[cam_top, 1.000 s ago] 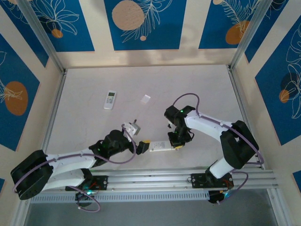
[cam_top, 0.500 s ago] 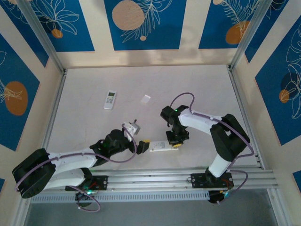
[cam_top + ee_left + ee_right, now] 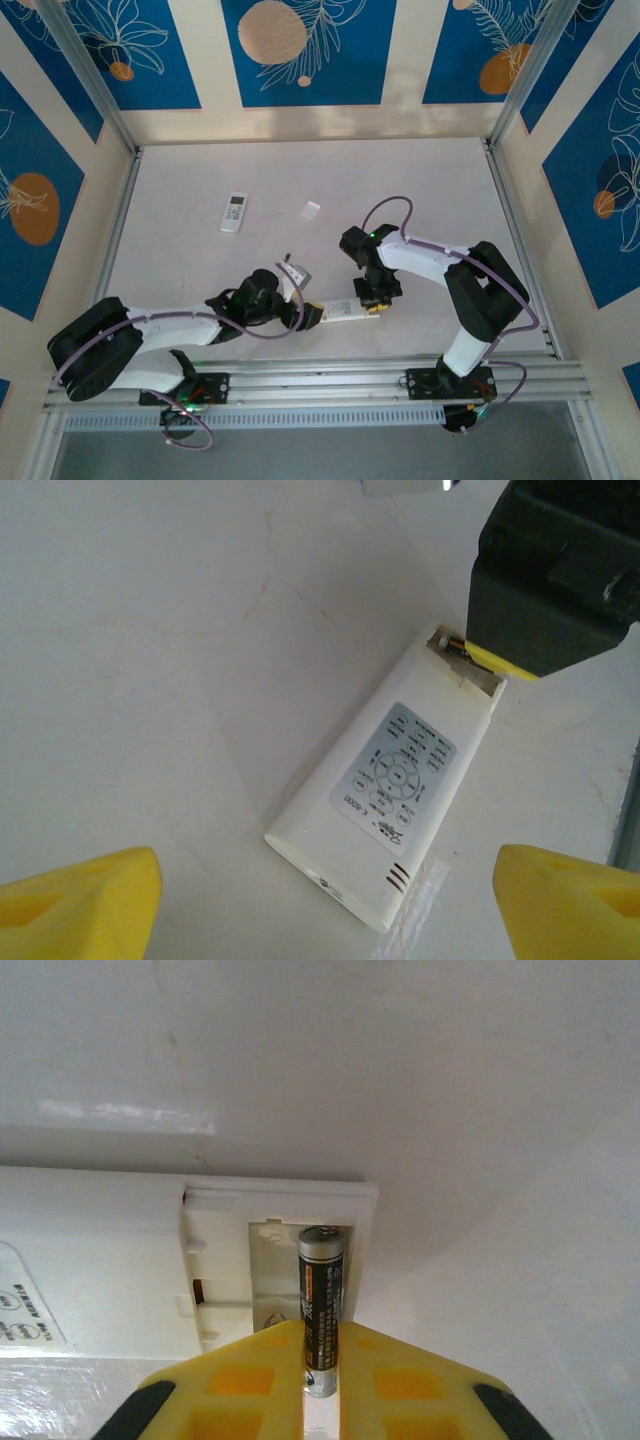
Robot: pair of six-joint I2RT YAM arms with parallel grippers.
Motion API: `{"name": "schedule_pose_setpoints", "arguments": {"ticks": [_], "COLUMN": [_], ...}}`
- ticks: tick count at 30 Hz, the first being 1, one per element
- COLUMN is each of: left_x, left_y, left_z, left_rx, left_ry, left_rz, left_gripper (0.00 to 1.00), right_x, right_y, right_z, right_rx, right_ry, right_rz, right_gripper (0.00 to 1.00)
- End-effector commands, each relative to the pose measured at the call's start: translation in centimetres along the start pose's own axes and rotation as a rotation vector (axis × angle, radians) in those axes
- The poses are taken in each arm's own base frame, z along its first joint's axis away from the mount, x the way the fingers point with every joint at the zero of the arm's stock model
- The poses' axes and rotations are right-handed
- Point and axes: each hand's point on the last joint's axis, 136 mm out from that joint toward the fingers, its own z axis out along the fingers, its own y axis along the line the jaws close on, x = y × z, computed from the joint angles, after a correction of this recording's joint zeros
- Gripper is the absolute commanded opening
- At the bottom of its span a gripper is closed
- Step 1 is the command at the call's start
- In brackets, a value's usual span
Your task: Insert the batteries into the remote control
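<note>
Looking down from above now: finding the remote control (image 3: 340,312) flat on the white table (image 3: 420,190), close to the front edge, between the two arms. Picking out the right gripper (image 3: 370,305) down at its right end and the left gripper (image 3: 310,316) just off its left end.

Over to the right wrist camera: staring straight into the open battery compartment (image 3: 265,1260) at the end of the remote control. Spotting one battery (image 3: 321,1300) in there, dark body with a gold band, lying along the compartment's right-hand edge (label print too small to read). Noting the yellow fingers (image 3: 245,1380) drawn in tight, one on each side of the battery's near end, touching it, with only a sliver of gap left.

Switching to the left wrist: seeing yellow fingertips (image 3: 85,905) spread wide at the bottom corners, gripping nothing, with the near end of the remote control ahead of them and untouched. Catching a glint of the battery at the far end, tucked under the dark body of the right gripper.

Further back on the table, well apart from all this: a second remote (image 3: 233,212) and a small pale piece (image 3: 310,210), too small to make out.
</note>
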Motion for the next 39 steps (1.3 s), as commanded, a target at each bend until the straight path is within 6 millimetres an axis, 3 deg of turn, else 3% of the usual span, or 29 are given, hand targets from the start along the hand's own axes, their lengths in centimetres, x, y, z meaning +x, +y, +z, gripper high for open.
{"name": "schedule_pose_setpoints", "arguments": {"ticks": [1, 5, 10, 28, 39], "left_x": [-0.7, 0.0, 0.4, 2.4, 3.0], "left_y": [-1.0, -0.9, -1.0, -2.0, -1.1], "left_z": [0.5, 1.1, 1.8, 4.0, 4.6], "left_rx": [0.059, 0.062, 0.075, 0.147, 0.101], "left_ry": [0.01, 0.046, 0.079, 0.202, 0.23], "left_rz": [-0.021, -0.047, -0.073, -0.161, -0.184], "left_gripper": [0.86, 0.87, 0.86, 0.71, 0.62], "right_x": [-0.1, -0.4, -0.1, 1.8, 0.9], "right_y": [-0.1, -0.2, -0.3, 0.1, -0.5], "right_z": [-0.3, -0.6, -1.2, 0.0, 0.6], "right_rx": [0.019, 0.03, 0.024, 0.01, 0.065], "right_ry": [-0.009, -0.02, -0.031, 0.025, -0.002], "right_rz": [0.021, 0.016, 0.024, 0.043, 0.046], "right_gripper": [0.2, 0.24, 0.2, 0.19, 0.11]}}
